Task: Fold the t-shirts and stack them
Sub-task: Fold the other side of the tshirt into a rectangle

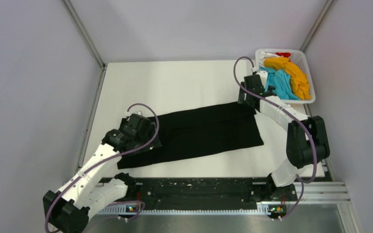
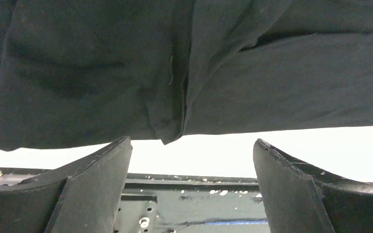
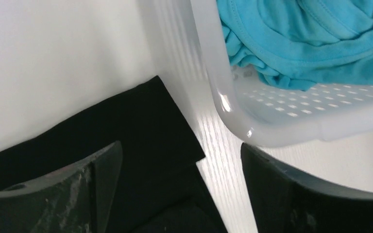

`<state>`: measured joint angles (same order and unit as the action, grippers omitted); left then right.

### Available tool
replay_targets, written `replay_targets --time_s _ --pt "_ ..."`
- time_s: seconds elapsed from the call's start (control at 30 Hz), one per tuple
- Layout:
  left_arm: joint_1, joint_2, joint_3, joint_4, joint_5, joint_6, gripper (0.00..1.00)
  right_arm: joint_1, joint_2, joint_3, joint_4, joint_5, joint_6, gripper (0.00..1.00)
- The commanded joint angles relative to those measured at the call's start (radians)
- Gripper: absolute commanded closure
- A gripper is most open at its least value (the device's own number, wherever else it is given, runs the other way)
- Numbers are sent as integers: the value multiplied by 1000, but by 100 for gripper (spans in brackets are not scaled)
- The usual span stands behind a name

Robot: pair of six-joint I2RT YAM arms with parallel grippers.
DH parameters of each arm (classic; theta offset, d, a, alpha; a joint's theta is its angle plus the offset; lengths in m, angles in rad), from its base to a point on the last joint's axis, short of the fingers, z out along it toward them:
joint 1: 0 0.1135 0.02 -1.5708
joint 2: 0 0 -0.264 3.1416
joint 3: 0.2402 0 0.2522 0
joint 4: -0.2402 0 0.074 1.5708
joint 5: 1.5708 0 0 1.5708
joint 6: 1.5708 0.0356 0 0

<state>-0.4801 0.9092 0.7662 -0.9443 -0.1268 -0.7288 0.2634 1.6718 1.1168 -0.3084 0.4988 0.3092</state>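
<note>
A large black t-shirt [image 1: 201, 133] lies folded into a long band across the middle of the white table. My left gripper [image 1: 137, 137] is open and empty over its left end; the left wrist view shows the shirt's folded edge [image 2: 175, 97] just beyond the fingertips [image 2: 111, 160]. My right gripper [image 1: 246, 97] is open and empty over the shirt's far right corner [image 3: 141, 126], beside the basket. Orange [image 1: 291, 73], sky-blue [image 1: 280, 83], white [image 1: 269, 54] and red [image 1: 283, 54] t-shirts lie bunched in the basket. The sky-blue shirt [image 3: 311, 39] fills the right wrist view's top right corner.
The white plastic basket [image 1: 312, 83] stands at the table's far right corner; its rim [image 3: 213, 73] is close to my right fingers. A black and metal rail [image 1: 199, 191] runs along the near edge. Grey walls close in on both sides.
</note>
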Motion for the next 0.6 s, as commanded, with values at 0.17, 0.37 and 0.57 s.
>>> replay_targets --time_s 0.17,0.37,0.57 --pt "36 193 27 418 -12 2 1 -11 -202 -105 112 -429 14 1" --pt "72 427 107 482 22 32 1 -12 -215 -111 111 -457 4 1" --pt "71 493 106 496 207 37 1 -10 -239 -118 101 -404 -5 1"
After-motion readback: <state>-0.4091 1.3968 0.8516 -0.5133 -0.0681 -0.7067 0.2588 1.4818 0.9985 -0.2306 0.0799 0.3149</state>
